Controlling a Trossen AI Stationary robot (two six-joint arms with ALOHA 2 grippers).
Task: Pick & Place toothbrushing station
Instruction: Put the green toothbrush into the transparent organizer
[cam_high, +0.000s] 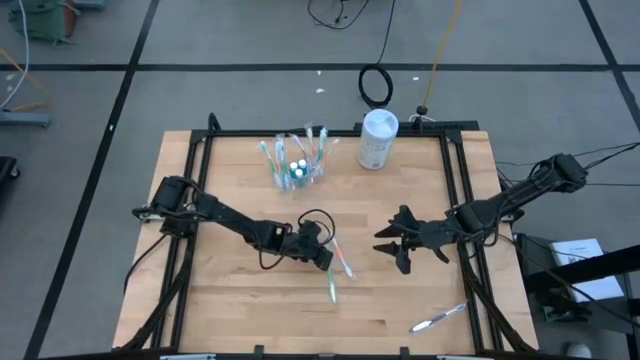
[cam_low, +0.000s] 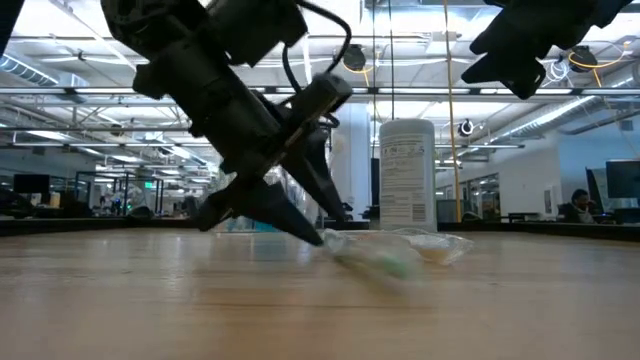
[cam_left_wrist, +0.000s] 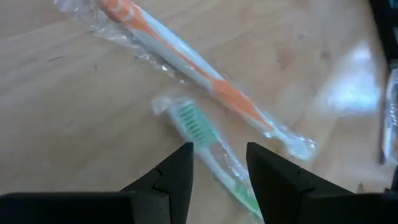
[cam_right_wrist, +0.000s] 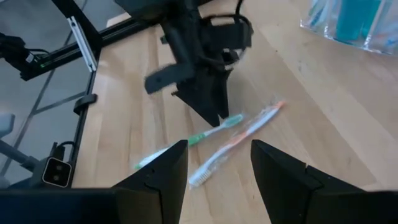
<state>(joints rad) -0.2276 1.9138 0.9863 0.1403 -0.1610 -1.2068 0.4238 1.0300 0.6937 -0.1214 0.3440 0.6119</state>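
Two wrapped toothbrushes lie flat on the wooden table near its middle: a green one (cam_high: 332, 285) (cam_left_wrist: 202, 134) and an orange-and-white one (cam_high: 342, 258) (cam_left_wrist: 180, 53). My left gripper (cam_high: 328, 258) (cam_left_wrist: 219, 149) is open and slants down at the table, one finger on either side of the green toothbrush just behind its bristle head. A clear cup (cam_high: 297, 170) holding several toothbrushes and small blue tubes stands at the far side. My right gripper (cam_high: 388, 250) (cam_right_wrist: 219, 146) hovers open above the table to the right, with nothing between its fingers.
A white cylindrical canister (cam_high: 377, 138) (cam_low: 407, 170) stands at the far edge, right of the cup. Another wrapped toothbrush (cam_high: 438, 318) lies near the table's front right. Black frame rails (cam_high: 455, 180) run along the table's sides. Bare wood lies at the front left.
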